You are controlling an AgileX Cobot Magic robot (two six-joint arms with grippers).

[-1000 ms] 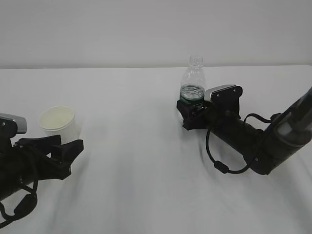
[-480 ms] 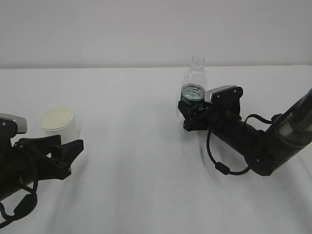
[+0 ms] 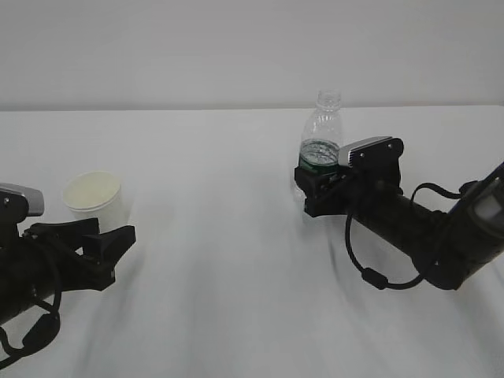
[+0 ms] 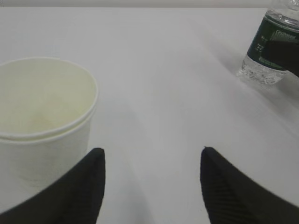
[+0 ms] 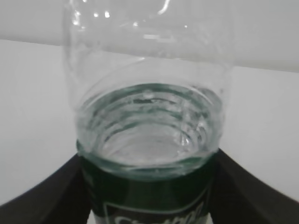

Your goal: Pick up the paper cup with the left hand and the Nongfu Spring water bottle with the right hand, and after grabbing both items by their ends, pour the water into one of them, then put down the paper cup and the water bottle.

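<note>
Clear ribbed plastic water bottle [image 3: 321, 146] with a green label looks slippery and squashy; the right hand [image 3: 319, 183] has its jaws clamped round its label band. Thin cream paper cup [image 3: 94, 198] would crush easily, so grip it gently low down; the left hand [image 3: 110, 244] waits beside it, jaws apart.

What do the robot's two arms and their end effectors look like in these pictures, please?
Both arms are matte black. The right arm is thick and rounded, with a looping black cable and a grey-silver box module above its end effector. The left end effector has pointed black fingers with fine ribbing, beside a small grey module.
</note>
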